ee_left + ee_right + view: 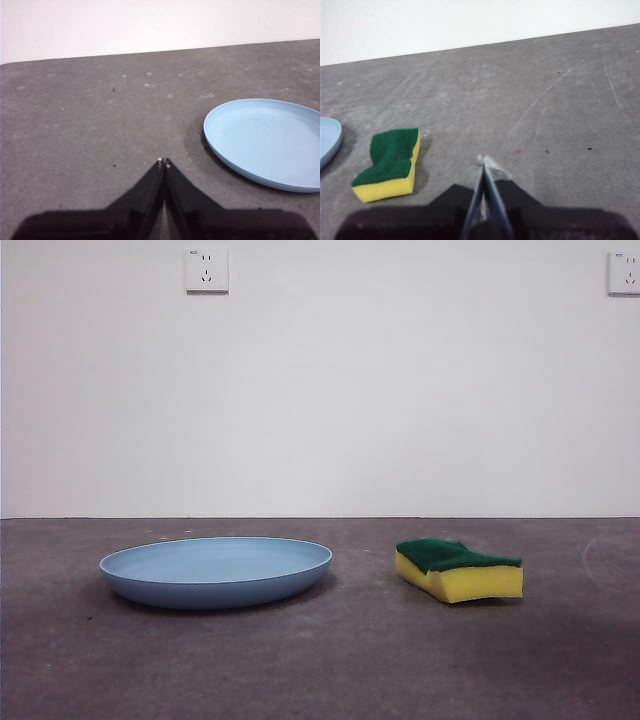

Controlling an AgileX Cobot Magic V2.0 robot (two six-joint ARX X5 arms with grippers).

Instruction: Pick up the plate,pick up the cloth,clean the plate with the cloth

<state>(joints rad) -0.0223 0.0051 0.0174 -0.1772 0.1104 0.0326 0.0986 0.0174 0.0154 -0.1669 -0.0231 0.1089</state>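
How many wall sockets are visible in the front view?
2: one socket on the wall above the plate, another cut off at the picture's right edge.

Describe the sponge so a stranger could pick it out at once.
On the grey table before the white wall, look beside the wide light-blue plate. The sponge lies apart from it, a small yellow block with a dark green scouring top and wavy sides. It is the only yellow-and-green thing there.
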